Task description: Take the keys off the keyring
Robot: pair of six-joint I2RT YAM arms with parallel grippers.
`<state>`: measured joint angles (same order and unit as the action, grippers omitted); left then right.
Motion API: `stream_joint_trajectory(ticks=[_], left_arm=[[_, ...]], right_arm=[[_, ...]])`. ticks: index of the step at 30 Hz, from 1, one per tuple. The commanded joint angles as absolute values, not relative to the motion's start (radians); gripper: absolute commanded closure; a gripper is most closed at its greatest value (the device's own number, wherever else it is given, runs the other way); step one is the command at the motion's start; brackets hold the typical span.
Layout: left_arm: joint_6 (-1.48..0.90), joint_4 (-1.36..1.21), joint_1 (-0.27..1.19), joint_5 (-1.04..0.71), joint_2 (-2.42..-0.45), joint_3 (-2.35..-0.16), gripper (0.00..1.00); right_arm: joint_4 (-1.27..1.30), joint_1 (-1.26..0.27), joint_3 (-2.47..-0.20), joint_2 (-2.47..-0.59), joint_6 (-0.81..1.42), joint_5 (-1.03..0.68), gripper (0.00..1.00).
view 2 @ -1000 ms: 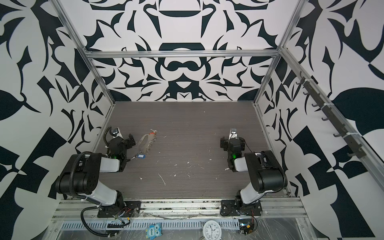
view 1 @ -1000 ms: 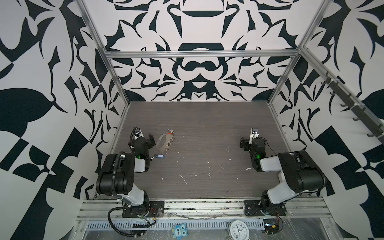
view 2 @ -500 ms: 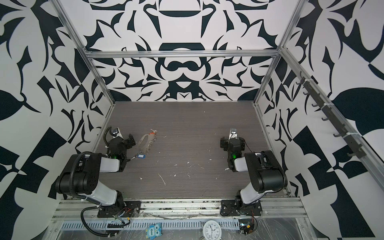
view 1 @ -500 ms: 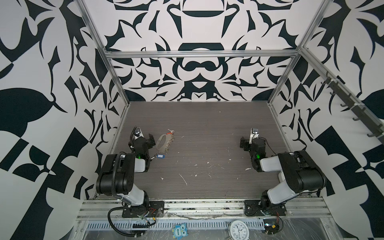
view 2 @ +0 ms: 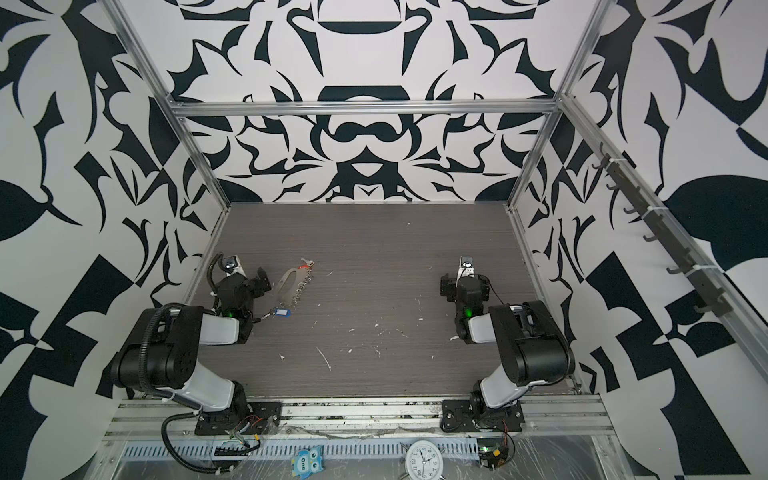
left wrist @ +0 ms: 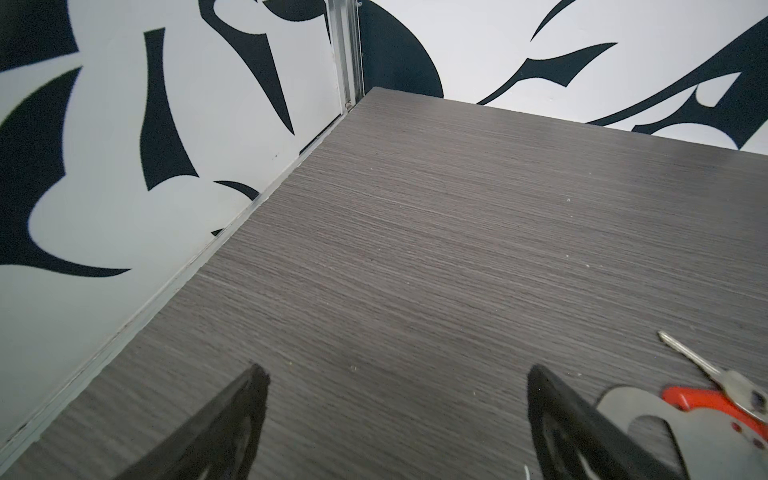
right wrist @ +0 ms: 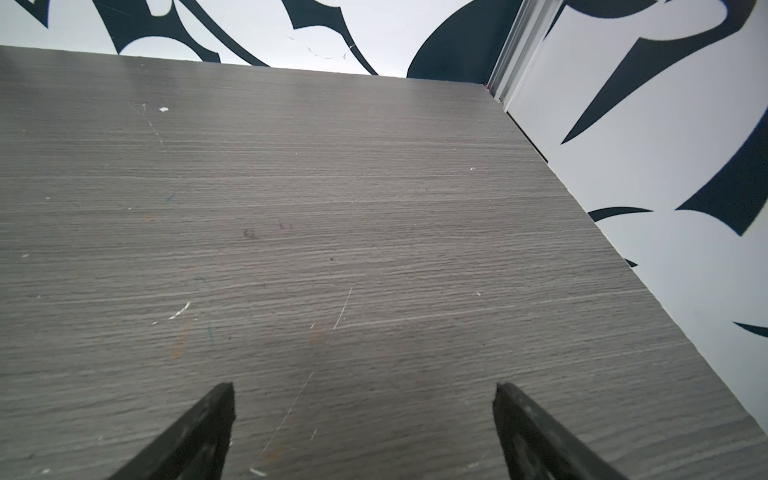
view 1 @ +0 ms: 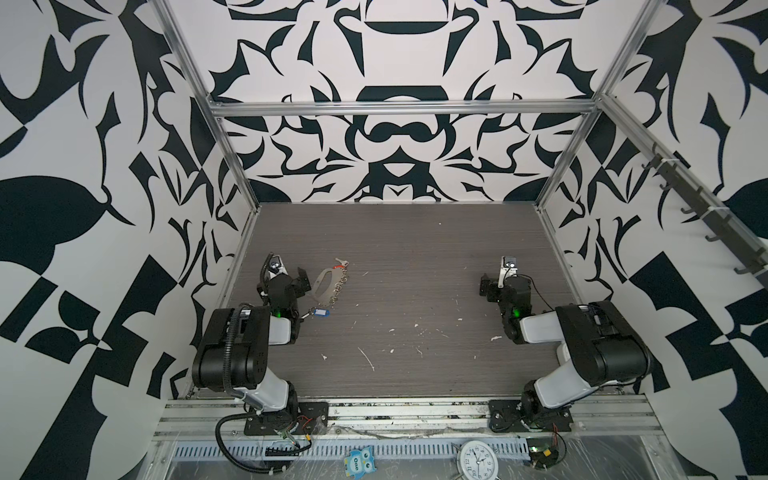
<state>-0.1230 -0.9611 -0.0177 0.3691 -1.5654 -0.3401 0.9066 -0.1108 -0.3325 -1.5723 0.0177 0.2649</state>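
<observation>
The keyring [view 1: 321,283] [view 2: 286,281] is a flat silver D-shaped plate lying on the table at the left, with small rings [view 1: 338,286] along its right edge. At its far end lies a red key tag [view 1: 341,263] [left wrist: 698,400] with a silver metal key [left wrist: 706,370]. A blue key tag [view 1: 322,312] [view 2: 283,311] lies just in front of the plate's near end. My left gripper [view 1: 286,277] [left wrist: 397,370] stands open right beside the plate [left wrist: 702,436], with only bare table between its fingers. My right gripper [view 1: 503,279] [right wrist: 363,388] is open at the right, far from the keyring.
White scraps [view 1: 368,358] are scattered over the front middle of the grey table [view 1: 415,249]. Patterned walls with aluminium posts [view 1: 232,166] close in three sides. A hook rail [view 1: 706,216] runs along the right wall. A clock [view 1: 477,457] and an owl figure [view 1: 360,461] lie beyond the front rail.
</observation>
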Motion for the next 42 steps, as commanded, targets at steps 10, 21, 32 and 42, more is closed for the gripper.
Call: stream_joint_trajectory(ticks=[10,21,32,42], left_arm=[[-0.108,-0.686,0.021,0.416,-1.349,-0.426,0.01],[-0.734,-0.369,0.027,0.540,-0.999,-0.488,0.01],[-0.989,-0.323,-0.038,0.235,-0.895,-0.434,0.01],[-0.826,-0.169,0.004,-0.104,-1.191,-0.630,0.23]], right_arm=[[0.617,-0.108,-0.433,-1.397,0.044,0.274,0.00],[0.312,-0.183,-0.589,-1.287,0.366,0.424,0.00],[0.105,-0.171,-0.617,-1.238,0.652,0.155,0.01],[-0.005,-0.273,-0.681,-1.256,0.529,0.031,0.05]])
